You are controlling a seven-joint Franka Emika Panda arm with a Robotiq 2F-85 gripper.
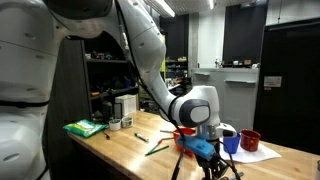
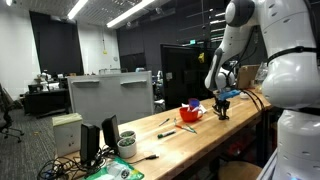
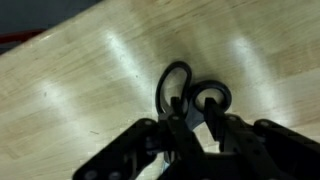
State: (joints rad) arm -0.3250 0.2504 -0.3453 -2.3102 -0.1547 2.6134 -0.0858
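Observation:
In the wrist view a pair of black scissors (image 3: 190,95) sits between my fingers, its two handle loops sticking out beyond the fingertips over the pale wooden table (image 3: 80,90). My gripper (image 3: 192,125) is partly closed on the scissors just below the loops. In both exterior views the gripper (image 1: 204,149) (image 2: 224,97), with blue parts, hangs low over the table, and dark legs below it touch or nearly touch the wood. A red bowl (image 1: 185,133) (image 2: 190,113) stands right beside it.
A blue cup (image 1: 231,143), a red cup (image 1: 250,140) and a white sheet (image 1: 258,153) lie past the gripper. Markers (image 1: 155,148) (image 2: 165,132), a green packet (image 1: 85,128) and two white plant pots occupy the table's middle and other end.

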